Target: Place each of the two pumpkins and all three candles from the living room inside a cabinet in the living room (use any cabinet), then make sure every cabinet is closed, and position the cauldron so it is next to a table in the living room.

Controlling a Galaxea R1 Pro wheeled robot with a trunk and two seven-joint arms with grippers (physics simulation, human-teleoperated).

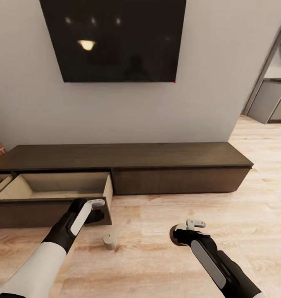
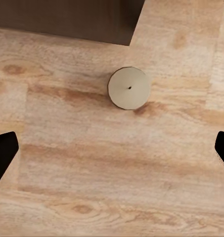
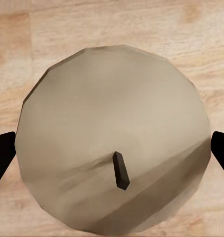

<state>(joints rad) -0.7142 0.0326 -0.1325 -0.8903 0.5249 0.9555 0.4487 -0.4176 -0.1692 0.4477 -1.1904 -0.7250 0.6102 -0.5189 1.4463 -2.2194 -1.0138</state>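
A robot faces a long, low dark brown cabinet (image 1: 177, 165) against a pale wall, with a black television (image 1: 115, 39) hung above it. On the robot's left, one cabinet drawer (image 1: 58, 186) is pulled out, showing a pale beige inside with nothing visible in it. The floor (image 1: 157, 256) is light wood planks.

The left gripper (image 1: 97, 209) hangs just in front of the open drawer's front corner. Its fingers are spread wide apart and hold nothing. In the left wrist view, a short beige candle (image 2: 129, 88) with a small dark wick stands upright on the floor, below and ahead of this claw, well clear of both fingertips (image 2: 3, 150). In the head view the same candle (image 1: 110, 240) stands on the floor just to the right of the left forearm, near the drawer corner.

The right gripper (image 1: 189, 232) is low over the floor, well to the right of the left one. A second candle (image 3: 114, 136) sits directly under it, close between its two dark fingertips (image 3: 3, 153). The fingers stand at the candle's sides; whether they touch it cannot be told.
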